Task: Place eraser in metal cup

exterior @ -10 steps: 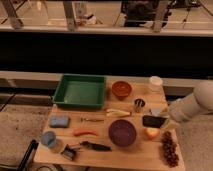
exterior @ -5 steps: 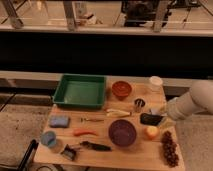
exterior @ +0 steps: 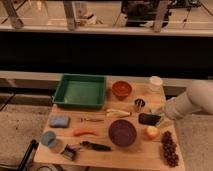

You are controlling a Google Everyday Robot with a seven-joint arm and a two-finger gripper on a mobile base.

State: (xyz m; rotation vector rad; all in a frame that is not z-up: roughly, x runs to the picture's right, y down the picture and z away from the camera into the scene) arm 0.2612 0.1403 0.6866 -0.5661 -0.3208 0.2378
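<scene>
Arm [exterior: 192,102] reaches from the right, gripper [exterior: 156,119] clamped on eraser [exterior: 147,119] near metal cup [exterior: 139,104].

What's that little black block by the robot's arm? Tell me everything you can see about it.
It is the eraser, a small flat black block with rounded edges, held in the air above the wooden table near the right side. The metal cup stands just behind it, an orange fruit just in front, a dark purple bowl to its left in the picture. The gripper, on a white arm reaching in from the right, is at its right end; it holds the eraser.
</scene>
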